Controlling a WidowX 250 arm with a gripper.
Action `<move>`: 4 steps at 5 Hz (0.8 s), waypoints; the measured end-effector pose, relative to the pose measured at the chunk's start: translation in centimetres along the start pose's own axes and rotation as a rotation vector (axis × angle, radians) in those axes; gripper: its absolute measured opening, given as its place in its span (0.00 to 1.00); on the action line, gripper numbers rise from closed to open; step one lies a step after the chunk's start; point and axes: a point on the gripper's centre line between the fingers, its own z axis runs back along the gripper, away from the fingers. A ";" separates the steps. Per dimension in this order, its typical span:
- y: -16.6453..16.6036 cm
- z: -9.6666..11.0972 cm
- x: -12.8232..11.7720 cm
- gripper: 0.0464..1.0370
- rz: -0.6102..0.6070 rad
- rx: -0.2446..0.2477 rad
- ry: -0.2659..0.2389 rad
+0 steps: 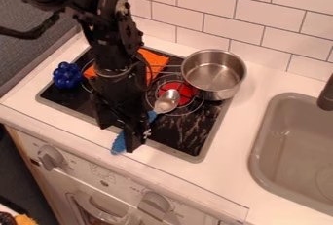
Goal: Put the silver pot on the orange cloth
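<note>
We find the silver pot (213, 73) at the stove's (189, 143) far right corner, off the partly hidden orange cloth (157, 62); the claw (120, 138) hangs near left, spread open; the whole move is left to do.

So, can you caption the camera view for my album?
Black robot arm over a black stovetop, near a silver metal pot and orange cloth.

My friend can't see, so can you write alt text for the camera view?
A silver pot sits at the stove's back right, its bowl off the orange cloth partly hidden behind a robot arm. The black gripper hangs by a blue-handled spoon; a knobbly blue thing sits left, a sink right.
</note>
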 end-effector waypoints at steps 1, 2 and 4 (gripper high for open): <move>-0.2 -0.3 -0.1 0.96 0.001 -0.013 0.014; -2.0 0.8 2.5 0.96 -0.038 -0.045 -0.042; -6.6 3.8 12.2 0.96 -0.171 -0.019 -0.156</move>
